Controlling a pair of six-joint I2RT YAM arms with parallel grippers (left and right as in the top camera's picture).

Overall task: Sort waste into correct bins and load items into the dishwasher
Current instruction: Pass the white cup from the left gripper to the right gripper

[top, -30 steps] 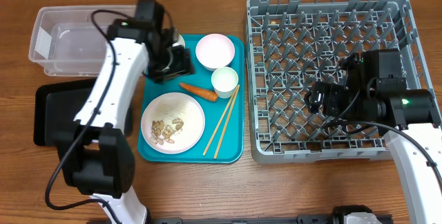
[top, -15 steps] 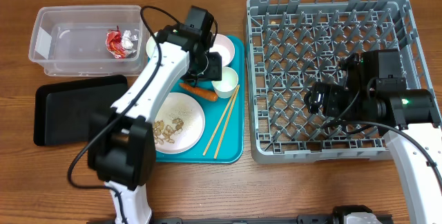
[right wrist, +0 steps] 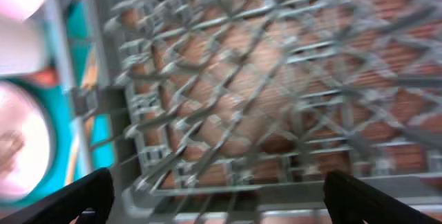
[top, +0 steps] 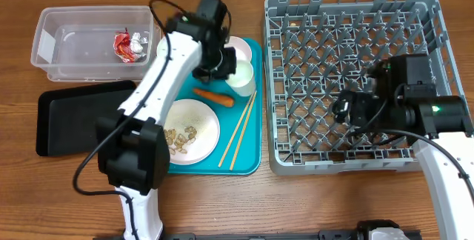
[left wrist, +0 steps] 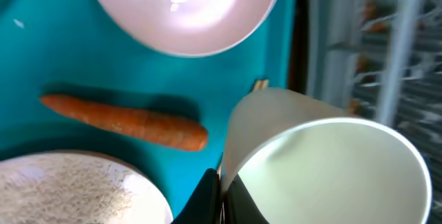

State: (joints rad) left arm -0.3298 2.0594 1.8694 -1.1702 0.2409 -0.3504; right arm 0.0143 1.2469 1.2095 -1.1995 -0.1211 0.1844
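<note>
Left end effector [left wrist: 222,195] pinched the small white cup [left wrist: 324,175] by its rim; right end effector [right wrist: 221,196], at the tabletop's [top: 333,203] three o'clock, gaped empty.

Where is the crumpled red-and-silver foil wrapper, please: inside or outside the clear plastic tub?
Inside: the wrapper lies on the tub floor.

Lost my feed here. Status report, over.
Left pincer shut on small white cup. Right pincer open above grey dish rack. Carrot beside cup, untouched.
</note>
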